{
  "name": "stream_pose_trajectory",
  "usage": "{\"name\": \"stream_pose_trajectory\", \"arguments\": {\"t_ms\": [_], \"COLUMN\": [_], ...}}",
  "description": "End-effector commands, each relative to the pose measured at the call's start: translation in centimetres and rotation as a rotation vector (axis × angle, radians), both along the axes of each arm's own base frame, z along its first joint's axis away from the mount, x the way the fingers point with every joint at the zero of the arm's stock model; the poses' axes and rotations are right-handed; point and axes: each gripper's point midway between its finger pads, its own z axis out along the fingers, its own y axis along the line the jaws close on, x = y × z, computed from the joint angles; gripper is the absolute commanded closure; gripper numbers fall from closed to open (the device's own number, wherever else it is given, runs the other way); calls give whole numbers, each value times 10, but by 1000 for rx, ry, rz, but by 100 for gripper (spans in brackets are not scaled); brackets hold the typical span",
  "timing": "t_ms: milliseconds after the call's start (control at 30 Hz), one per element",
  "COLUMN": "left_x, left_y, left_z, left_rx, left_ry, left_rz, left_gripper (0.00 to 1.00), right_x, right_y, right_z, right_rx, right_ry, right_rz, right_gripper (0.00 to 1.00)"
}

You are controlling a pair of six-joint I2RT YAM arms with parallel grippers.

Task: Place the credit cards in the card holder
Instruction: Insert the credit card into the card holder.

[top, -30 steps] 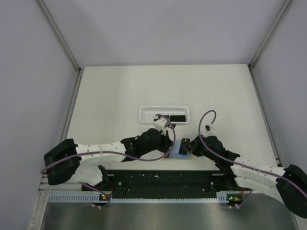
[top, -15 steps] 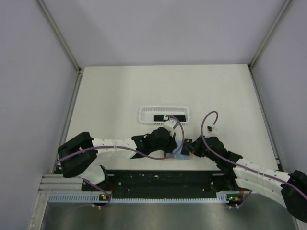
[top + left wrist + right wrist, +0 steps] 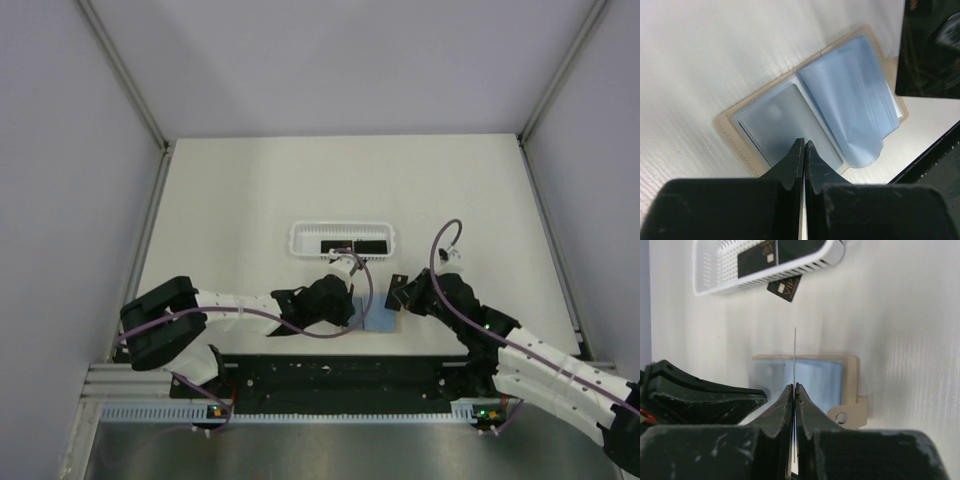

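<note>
Pressed-together left gripper (image 3: pixel 352 303) rests on the open card holder (image 3: pixel 381 321) on the white table (image 3: pixel 300 180), pale walls (image 3: pixel 80 200) around. Left wrist: its tips touch a clear sleeve (image 3: pixel 775 125). Right wrist: right gripper (image 3: pixel 794 386) pinches a credit card (image 3: pixel 795 352) edge-on near the holder, white basket (image 3: pixel 715 275) beyond.

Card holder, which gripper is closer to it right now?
Left. The left gripper, shut, appears to press its tips on the open card holder, on a clear sleeve. The right gripper hangs just off its right edge, pinching a credit card.
</note>
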Motion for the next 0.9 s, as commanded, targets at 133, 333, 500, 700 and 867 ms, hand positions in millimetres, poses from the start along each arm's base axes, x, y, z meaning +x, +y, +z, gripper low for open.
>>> {"name": "stream_pose_trajectory", "arguments": {"t_ms": [133, 333, 500, 700, 867], "left_x": [2, 3, 4, 3, 3], "left_y": [4, 8, 11, 16, 16], "left_z": [5, 8, 8, 6, 4], "left_rx": [-33, -33, -29, -24, -19], "left_ry": [-14, -24, -32, -31, -30], "left_rz": [30, 43, 52, 60, 59], "left_gripper": [100, 100, 100, 100, 100], "right_x": [13, 7, -1, -2, -3], "right_y": [22, 68, 78, 43, 12], "right_z": [50, 31, -7, -32, -30], "right_rx": [-6, 78, 42, -135, -239], "right_ry": [-90, 10, 140, 225, 216], "right_rz": [105, 272, 318, 204, 121], "right_gripper": [100, 100, 100, 100, 100]}}
